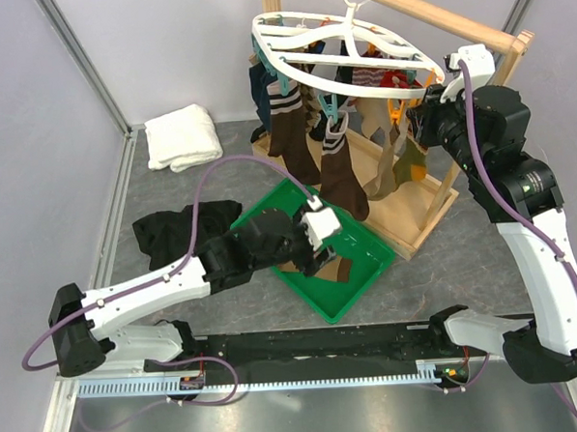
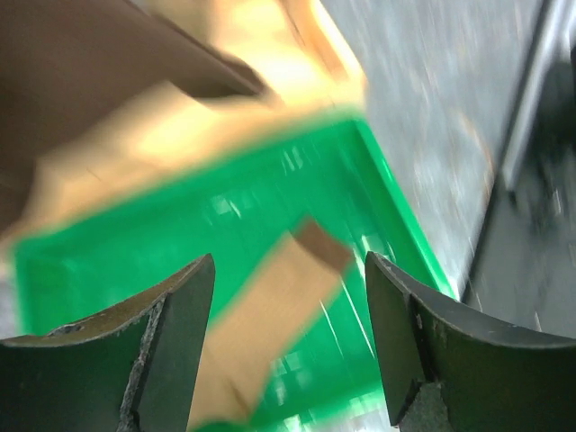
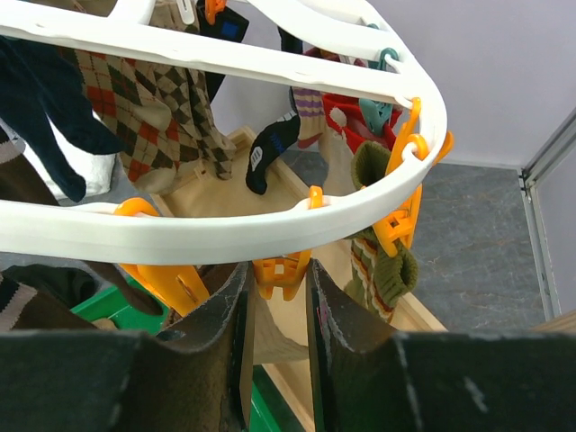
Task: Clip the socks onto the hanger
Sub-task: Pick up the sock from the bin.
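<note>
L gripper (image 2: 288, 259) wide open over soft tan sock (image 2: 270, 306); R gripper (image 3: 277, 267) nr orange plastic clip (image 3: 282, 279), grip unclear.

Robot lab test cell. Plain white wall panels (image 1: 30, 84) in metal framing (image 1: 82, 62), grey table (image 1: 436, 266). Two arms, left (image 1: 147, 291) and right (image 1: 552, 251), bolted to a black rail (image 1: 315, 345); purple cables (image 1: 209, 181) run exposed.

- Left arm (image 1: 147, 291): white shells, black joints, a purple cable looping along it.
- Right arm (image 1: 552, 251): same white-and-black build, with its own purple cable.
- Jaws: dark, curved, with edges scuffed pale.
</note>
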You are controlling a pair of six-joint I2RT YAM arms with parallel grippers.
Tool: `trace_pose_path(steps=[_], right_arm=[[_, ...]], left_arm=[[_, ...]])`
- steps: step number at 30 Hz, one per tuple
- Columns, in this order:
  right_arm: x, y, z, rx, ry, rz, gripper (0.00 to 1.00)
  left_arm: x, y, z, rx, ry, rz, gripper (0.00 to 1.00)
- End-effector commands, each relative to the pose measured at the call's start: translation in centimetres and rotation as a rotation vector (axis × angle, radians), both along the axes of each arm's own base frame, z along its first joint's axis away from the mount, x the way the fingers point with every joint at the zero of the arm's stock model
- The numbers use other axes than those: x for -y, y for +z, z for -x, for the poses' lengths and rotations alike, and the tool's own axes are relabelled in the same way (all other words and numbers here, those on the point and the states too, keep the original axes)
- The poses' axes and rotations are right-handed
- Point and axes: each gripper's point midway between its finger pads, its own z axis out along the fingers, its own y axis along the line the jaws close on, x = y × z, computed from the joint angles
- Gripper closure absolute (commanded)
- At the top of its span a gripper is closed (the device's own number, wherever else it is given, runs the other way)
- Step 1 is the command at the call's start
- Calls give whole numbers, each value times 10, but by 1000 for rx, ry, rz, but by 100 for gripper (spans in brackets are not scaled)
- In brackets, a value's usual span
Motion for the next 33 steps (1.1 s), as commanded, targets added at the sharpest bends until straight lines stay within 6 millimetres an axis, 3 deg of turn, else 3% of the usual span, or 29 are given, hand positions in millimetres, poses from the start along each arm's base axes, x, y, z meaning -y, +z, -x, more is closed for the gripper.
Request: trace_pose_path(steps=[1,4,6,7,9,11,12,13,15,17,18,21,25,33], right_arm=[[1,-4,2,-1,-2,12,100],[1,-6,0,-3,-4,13,100],[1,-8,0,-5,-1,20,100],[1,-8,1,-4,-1,23,100],[3,-8,2,0,-6,27,100],[3,-8,2,2,-4,28,100],[3,-10,2,-1,-6,29,100],[2,-10,2,-1,-1,29,100],[2,-11,2,-1,-1,32,100],[3,-11,3,-1,-2,32,100],[2,-12,3,-1,1,31,100],[1,-13,2,-3,5,31,100],[2,-13,3,1,4,33,100],[2,-14,4,4,7,32,100]], left_arm=[[-8,-48,32,-23,-74,-209,27],[3,-58,39,-48,-102,-246,37],[8,-80,38,-77,-112,-322,43],[13,-82,35,-80,-115,-337,44],[18,-105,33,-98,-131,-415,46],[28,-110,32,-95,-164,-435,46],[31,-129,31,-116,-170,-484,47],[37,-128,28,-111,-173,-490,47],[41,-148,25,-130,-178,-555,47],[49,-152,18,-117,-179,-572,48],[49,-164,14,-114,-165,-609,47],[58,-167,9,-112,-185,-619,47],[53,-193,7,-175,-210,-686,47],[50,-218,1,-271,-267,-710,50]])
